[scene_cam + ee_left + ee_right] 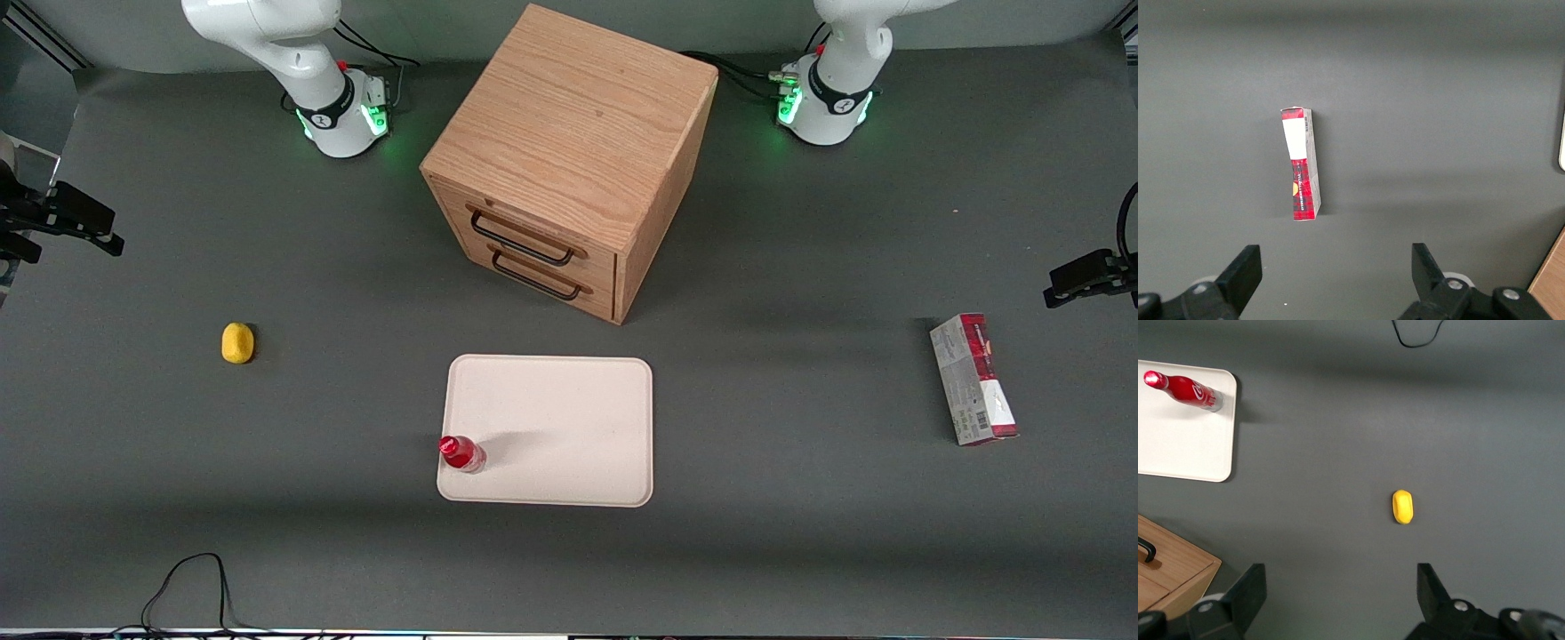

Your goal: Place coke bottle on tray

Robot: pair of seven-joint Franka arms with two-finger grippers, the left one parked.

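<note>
The coke bottle (461,452), small, glossy red with a red cap, stands upright on the cream-white tray (569,427), in the tray's corner nearest the front camera and toward the working arm's end. It also shows in the right wrist view (1185,390), on the tray's corner (1178,447). My right gripper (78,247) hangs high at the working arm's end of the table, far from the tray. In the right wrist view the gripper (1341,577) is open and empty, above bare mat.
A wooden two-drawer cabinet (569,160) stands farther from the camera than the tray. A yellow lump (237,342) lies on the mat toward the working arm's end. A red-and-grey carton (973,378) lies toward the parked arm's end. A black cable (191,578) loops by the front edge.
</note>
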